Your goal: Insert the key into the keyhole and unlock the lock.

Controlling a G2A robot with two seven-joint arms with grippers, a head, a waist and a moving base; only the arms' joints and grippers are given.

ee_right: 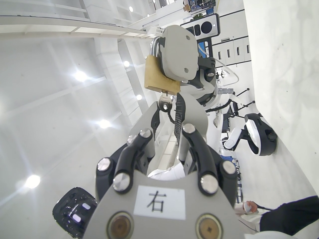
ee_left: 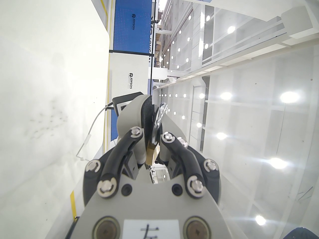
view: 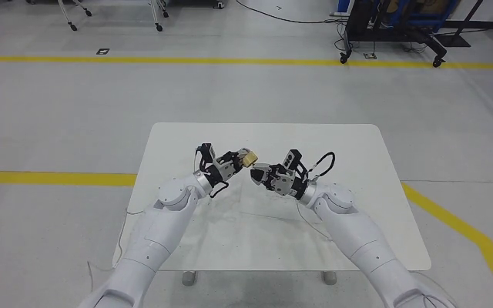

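A brass padlock [view: 248, 158] is held above the middle of the white table [view: 354, 154], with my left gripper [view: 237, 163] shut on it. In the left wrist view the brass body [ee_left: 150, 153] and silver shackle [ee_left: 159, 116] sit between the shut fingers [ee_left: 139, 115]. My right gripper [ee_right: 168, 105] is part open around the silver key [ee_right: 164, 103], just below the padlock's [ee_right: 159, 75] underside. The key's blade is in the keyhole, and its shoulder meets the brass. The two grippers face each other, nearly touching, with the right gripper [view: 258, 174] beside the lock.
The table's surface lies bare around both arms, its edges well away from the grippers. Yellow floor lines [view: 231, 60] run behind and beside the table. A black wheeled cart [view: 400, 31] stands far back on the right.
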